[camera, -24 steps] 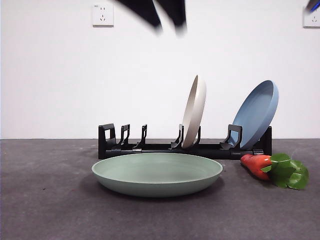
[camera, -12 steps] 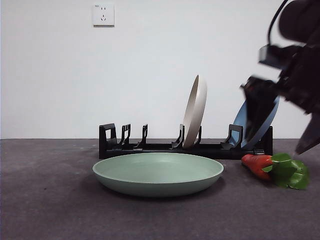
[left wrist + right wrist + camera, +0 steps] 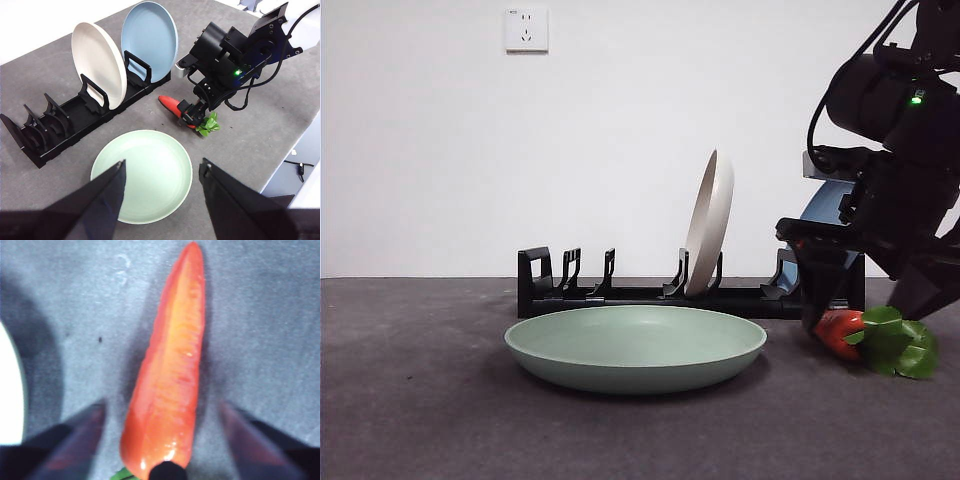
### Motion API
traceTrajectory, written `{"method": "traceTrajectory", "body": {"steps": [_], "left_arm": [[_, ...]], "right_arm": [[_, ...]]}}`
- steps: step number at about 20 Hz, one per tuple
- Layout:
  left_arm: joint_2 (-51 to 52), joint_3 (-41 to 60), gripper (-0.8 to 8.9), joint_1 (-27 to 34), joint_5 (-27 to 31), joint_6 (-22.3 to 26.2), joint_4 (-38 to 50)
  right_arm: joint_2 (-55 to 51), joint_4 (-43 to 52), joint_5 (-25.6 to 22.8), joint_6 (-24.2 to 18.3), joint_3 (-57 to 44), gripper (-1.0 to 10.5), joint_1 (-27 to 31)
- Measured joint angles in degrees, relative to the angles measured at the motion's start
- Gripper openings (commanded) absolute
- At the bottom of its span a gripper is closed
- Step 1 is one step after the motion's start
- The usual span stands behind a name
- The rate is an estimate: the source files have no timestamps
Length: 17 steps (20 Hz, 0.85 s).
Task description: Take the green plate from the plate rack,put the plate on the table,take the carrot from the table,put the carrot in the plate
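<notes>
The green plate (image 3: 635,345) lies flat on the table (image 3: 420,400) in front of the plate rack (image 3: 620,295); it also shows in the left wrist view (image 3: 142,175). The carrot (image 3: 835,330) lies on the table to the plate's right, its green leaves (image 3: 900,345) pointing right. My right gripper (image 3: 870,310) is down over the carrot. In the right wrist view the carrot (image 3: 170,375) lies between the two open jaws of that gripper (image 3: 162,407), with a gap on each side. My left gripper (image 3: 162,185) is open and empty, high above the green plate.
A cream-white plate (image 3: 708,225) stands upright in the rack. A blue plate (image 3: 825,215) leans at the rack's right end, mostly hidden behind the right arm. The table's edge runs well beyond the carrot in the left wrist view (image 3: 300,135).
The arm at the top of the front view has gone out of sight. The right arm has come in from the right and lowered its gripper around the carrot.
</notes>
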<state>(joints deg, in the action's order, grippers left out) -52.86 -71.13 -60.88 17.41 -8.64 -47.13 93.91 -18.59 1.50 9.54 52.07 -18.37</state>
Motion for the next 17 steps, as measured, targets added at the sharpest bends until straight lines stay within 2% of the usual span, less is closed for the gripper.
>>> {"method": "traceTrajectory", "body": {"steps": [4, 8, 10, 13, 17], "left_arm": [[0.0, 0.0, 2.52, 0.0, 0.0, 0.0, 0.0], [0.0, 0.0, 2.52, 0.0, 0.0, 0.0, 0.0], [0.0, 0.0, 2.52, 0.0, 0.0, 0.0, 0.0], [0.0, 0.0, 2.52, 0.0, 0.0, 0.0, -0.2], [0.0, 0.0, 2.52, 0.0, 0.0, 0.0, -0.2]], "right_arm": [[0.0, -0.3, 0.0, 0.2, 0.0, 2.1, 0.0], [0.0, -0.3, 0.0, 0.2, 0.0, -0.2, 0.0], [0.0, -0.3, 0.0, 0.2, 0.0, -0.2, 0.0], [-1.1, -1.0, 2.8, 0.4, 0.0, -0.2, -0.3], [-9.6, -0.3, 3.0, 1.9, 0.0, -0.2, -6.1]]}}
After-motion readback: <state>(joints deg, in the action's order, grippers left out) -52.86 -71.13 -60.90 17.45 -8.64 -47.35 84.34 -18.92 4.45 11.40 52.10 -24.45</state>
